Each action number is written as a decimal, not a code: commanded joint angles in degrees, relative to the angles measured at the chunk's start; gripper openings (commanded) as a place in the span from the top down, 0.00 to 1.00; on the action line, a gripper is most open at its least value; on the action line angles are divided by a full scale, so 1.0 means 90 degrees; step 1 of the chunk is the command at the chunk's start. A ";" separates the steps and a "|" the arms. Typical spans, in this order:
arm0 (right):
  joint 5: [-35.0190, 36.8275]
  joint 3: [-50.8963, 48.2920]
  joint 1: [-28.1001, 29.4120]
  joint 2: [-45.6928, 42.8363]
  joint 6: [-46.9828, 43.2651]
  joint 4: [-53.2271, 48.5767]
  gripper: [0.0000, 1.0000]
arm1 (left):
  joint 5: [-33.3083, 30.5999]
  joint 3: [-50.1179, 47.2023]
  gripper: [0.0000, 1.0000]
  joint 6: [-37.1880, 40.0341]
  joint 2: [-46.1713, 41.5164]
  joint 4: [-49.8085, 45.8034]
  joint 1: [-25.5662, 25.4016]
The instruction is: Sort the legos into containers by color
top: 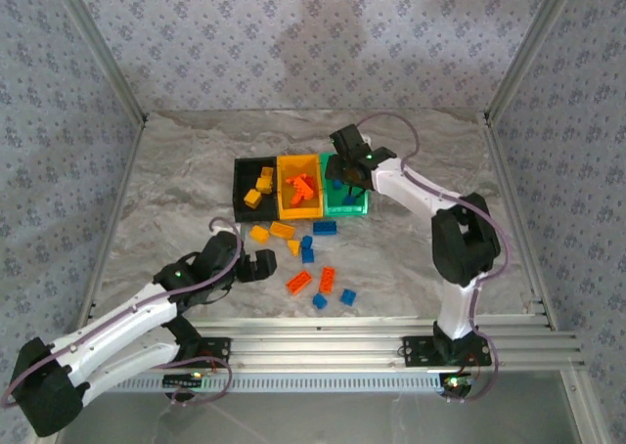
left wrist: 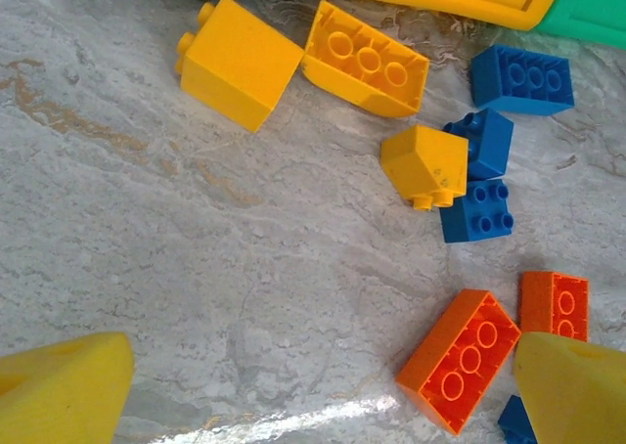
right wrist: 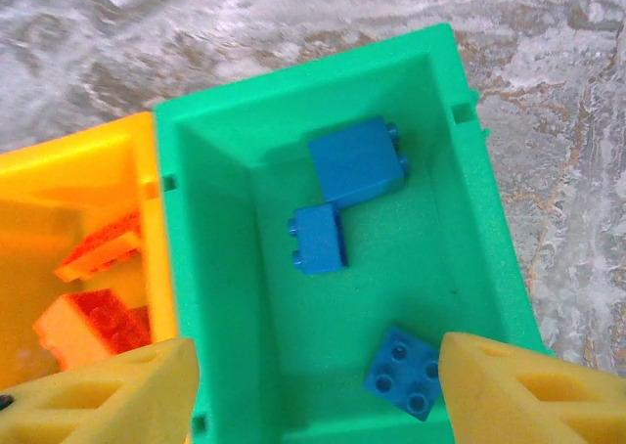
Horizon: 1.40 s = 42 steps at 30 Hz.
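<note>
Overhead, you have a grey-and-tan marbled stone-look surface [top: 176,170], matte with pale veining, and a glossy streak shows near the bottom of the left wrist view. Blue-grey wallpaper [top: 293,33] with a small repeating floral print closes in the back and both sides, aluminium posts [top: 108,63] run up the corners, and a ribbed metal rail [top: 372,332] crosses the near edge where both arm bases are bolted.

The containers sit in a row near the middle of the surface: black bin [top: 238,185] on the left with yellow bricks inside, yellow-orange bin [top: 282,198] in the middle with orange-red bricks [right wrist: 93,253], green bin [right wrist: 293,82] on the right with three blue bricks [right wrist: 357,160] on its floor.

The remaining legos [top: 303,253] lie loose on the surface just in front of the bins: yellow [left wrist: 240,63], blue [left wrist: 521,77] and orange-red [left wrist: 460,361] pieces, some touching.

Your left fingers [top: 259,265] hover low beside that loose cluster, spread fully wide, their yellow foam pads [left wrist: 59,390] gripping nothing. Your right fingers [top: 349,177] hang over the green bin, parted with pads [right wrist: 108,395] well apart and nothing between them.
</note>
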 commanded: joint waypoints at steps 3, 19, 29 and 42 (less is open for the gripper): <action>0.0075 -0.1315 0.0407 -0.1554 0.0222 0.0591 0.32 | 0.0293 0.0477 0.01 0.0327 0.0450 0.0090 -0.0116; 0.0360 -0.3945 0.0802 -0.3810 0.0915 0.0922 0.30 | -0.1102 0.2426 0.16 0.1496 0.4306 -0.0687 -0.2180; 0.0424 -0.4091 0.0679 -0.4094 0.0953 0.0888 0.29 | -0.0912 0.2495 0.23 0.1472 0.4935 -0.0637 -0.2271; 0.0541 -0.4194 0.0543 -0.4371 0.1020 0.0824 0.29 | -0.0201 0.2438 0.56 0.1562 0.5240 -0.0395 -0.2195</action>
